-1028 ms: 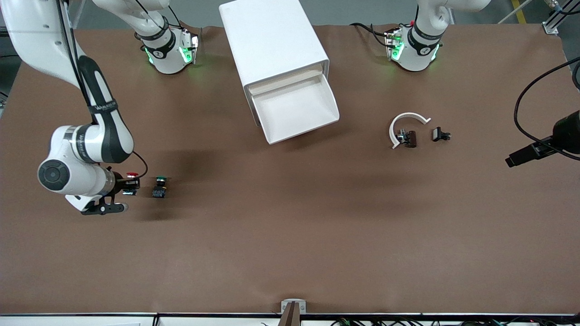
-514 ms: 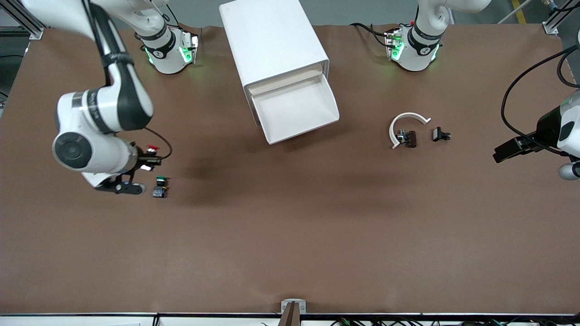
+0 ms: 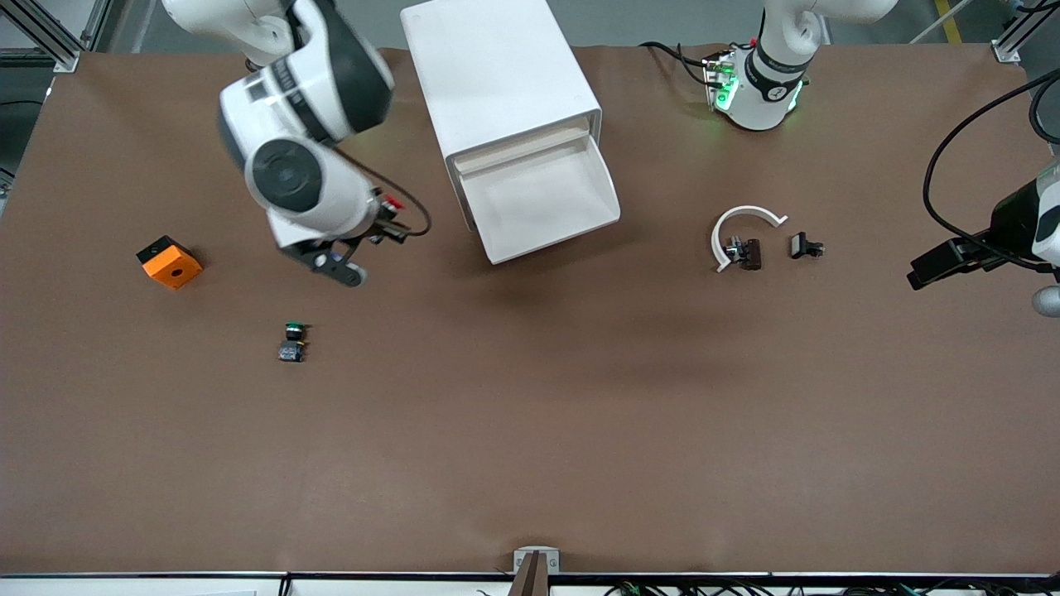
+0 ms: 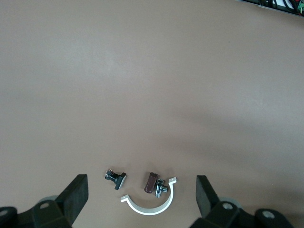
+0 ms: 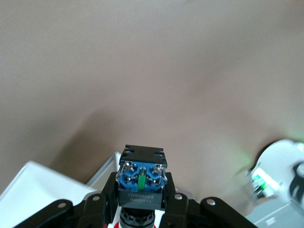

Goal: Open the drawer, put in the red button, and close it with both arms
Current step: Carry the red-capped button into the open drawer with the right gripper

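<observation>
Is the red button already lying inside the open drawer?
No, the red button is clamped in the right pincer above the table beside the cabinet, and the open drawer shows only its bare white floor.

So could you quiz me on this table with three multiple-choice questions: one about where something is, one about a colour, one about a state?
1. Where is the red button?
A. in the right gripper
B. in the drawer
C. on the table

2. What colour is the cap of the switch on the table?
A. yellow
B. green
C. white

3. How is the drawer?
A. shut
B. removed
C. pulled open

Answers: 1 A, the shut fingers clamp it in the air beside the cabinet. 2 B, its cap is green. 3 C, its tray sticks out, nothing in it.
</observation>
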You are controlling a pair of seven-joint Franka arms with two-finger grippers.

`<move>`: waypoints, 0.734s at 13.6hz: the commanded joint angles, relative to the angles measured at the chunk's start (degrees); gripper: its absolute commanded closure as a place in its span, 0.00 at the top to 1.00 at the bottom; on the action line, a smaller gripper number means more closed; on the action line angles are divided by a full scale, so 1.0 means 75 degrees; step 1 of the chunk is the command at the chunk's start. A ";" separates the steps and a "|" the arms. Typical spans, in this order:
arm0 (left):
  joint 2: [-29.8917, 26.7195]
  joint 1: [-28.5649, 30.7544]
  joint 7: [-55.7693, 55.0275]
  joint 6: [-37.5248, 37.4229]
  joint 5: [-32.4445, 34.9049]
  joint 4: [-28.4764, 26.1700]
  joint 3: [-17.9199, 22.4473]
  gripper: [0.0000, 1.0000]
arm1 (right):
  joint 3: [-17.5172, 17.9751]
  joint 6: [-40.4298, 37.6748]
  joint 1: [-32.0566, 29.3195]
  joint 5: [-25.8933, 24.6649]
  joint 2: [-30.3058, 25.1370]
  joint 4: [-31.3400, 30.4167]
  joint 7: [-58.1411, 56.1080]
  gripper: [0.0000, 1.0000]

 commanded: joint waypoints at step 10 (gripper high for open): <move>-0.0316 0.2580 0.0067 -0.0149 0.0139 -0.0172 -0.2927 1.00 | -0.0123 0.2144 0.1956 0.1314 0.1484 0.0766 0.5295 0.20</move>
